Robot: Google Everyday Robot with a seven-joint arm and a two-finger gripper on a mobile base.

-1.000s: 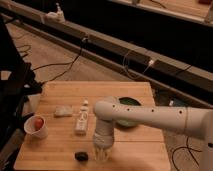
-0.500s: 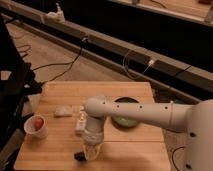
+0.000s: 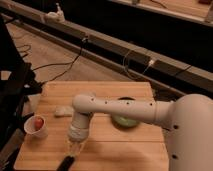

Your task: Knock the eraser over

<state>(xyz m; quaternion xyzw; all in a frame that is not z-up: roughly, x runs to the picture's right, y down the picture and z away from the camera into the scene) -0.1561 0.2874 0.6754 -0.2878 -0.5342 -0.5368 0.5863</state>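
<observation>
Arm (image 3: 150, 110), white and thick, fills the right half of the frame, running from the lower right corner leftward across the wooden table (image 3: 130, 145) to an elbow near the frame's centre left, then bending down toward the bottom edge. The table takes up the lower middle of the frame, with dark floor and cables above it. A green bowl (image 3: 124, 120) sits on the table at centre, mostly hidden behind the arm. At the lower left, 1 white cup (image 3: 36, 127) with something red inside stands near the table's left edge. A pale flat lump (image 3: 63, 111) lies just left of the elbow. The gripper (image 3: 74, 148) points downward at the bottom of the frame, left of centre; its grasp is narrow. The eraser (image 3: 65, 163), small and black, lies at the bottom edge of the frame, just below and slightly left of the gripper, seemingly touching it.
</observation>
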